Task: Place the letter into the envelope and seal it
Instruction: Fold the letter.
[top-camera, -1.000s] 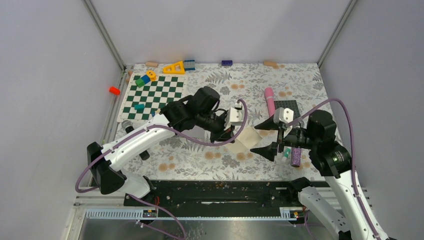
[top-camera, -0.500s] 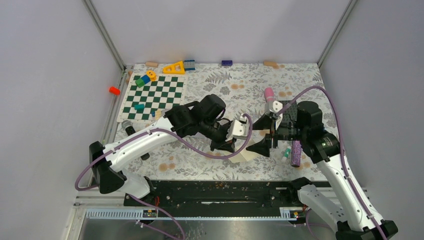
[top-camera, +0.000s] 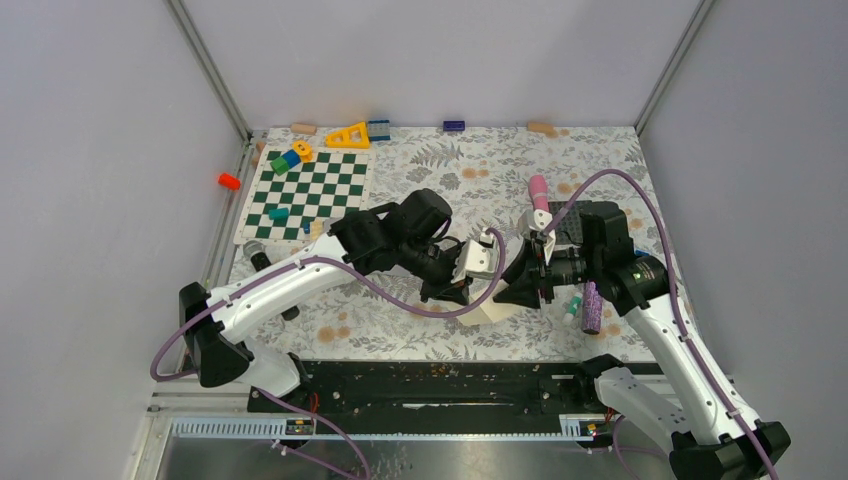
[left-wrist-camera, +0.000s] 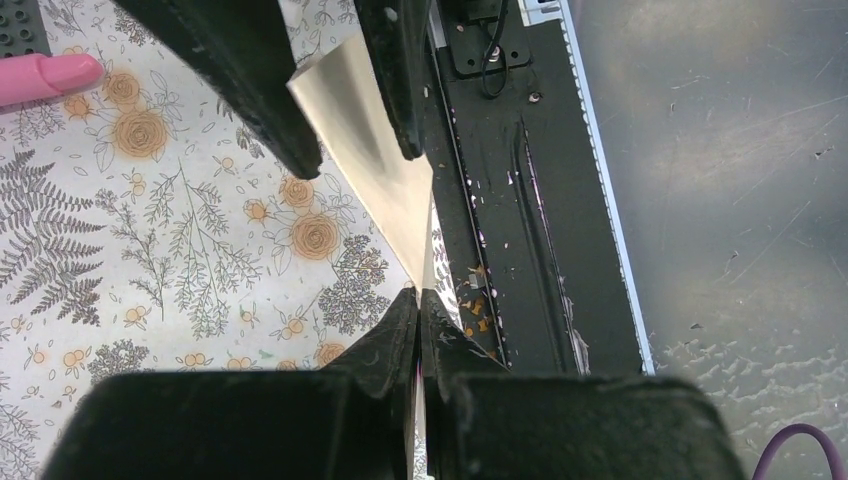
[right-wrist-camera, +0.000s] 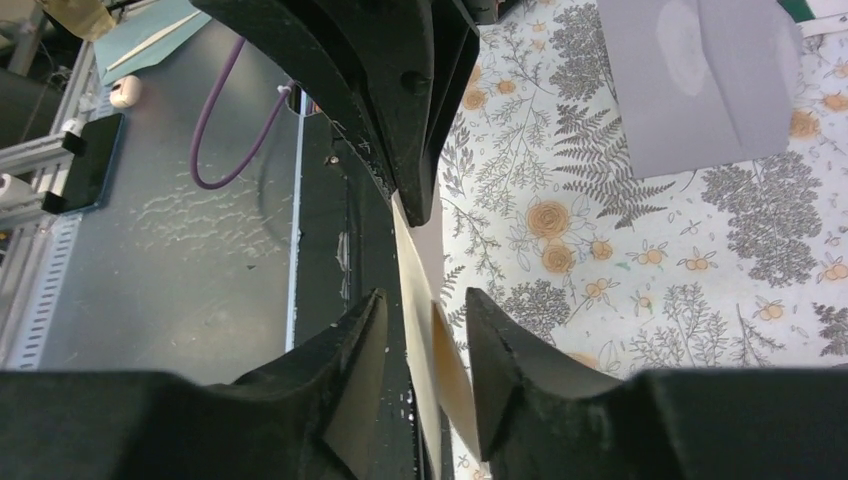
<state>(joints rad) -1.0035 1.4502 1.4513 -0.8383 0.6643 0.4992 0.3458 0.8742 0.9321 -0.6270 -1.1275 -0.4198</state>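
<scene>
Letter (right-wrist-camera: 412, 255) now inside narrower right gripper (right-wrist-camera: 425, 300)

Letter, look: a plain cream sheet (left-wrist-camera: 365, 150), thin, with no print showing.
Letter, hold: one corner is pinched in my left gripper (left-wrist-camera: 418, 300), whose fingers are pressed together on it.
Letter, pose: it is lifted off the table and stands on edge, tilted.
Letter, far end: it runs between the fingers of my right gripper (right-wrist-camera: 425, 300), which stand apart on either side of it.
Letter, place: above the near edge of the floral cloth (right-wrist-camera: 560, 200), beside the black rail (left-wrist-camera: 500, 200).
Envelope, look: pale grey-lavender paper (right-wrist-camera: 690, 80), with diagonal fold lines near one end.
Envelope, pose: it lies flat on the cloth.
Envelope, place: well apart from the letter, and in the overhead view my left arm hides it.
</scene>
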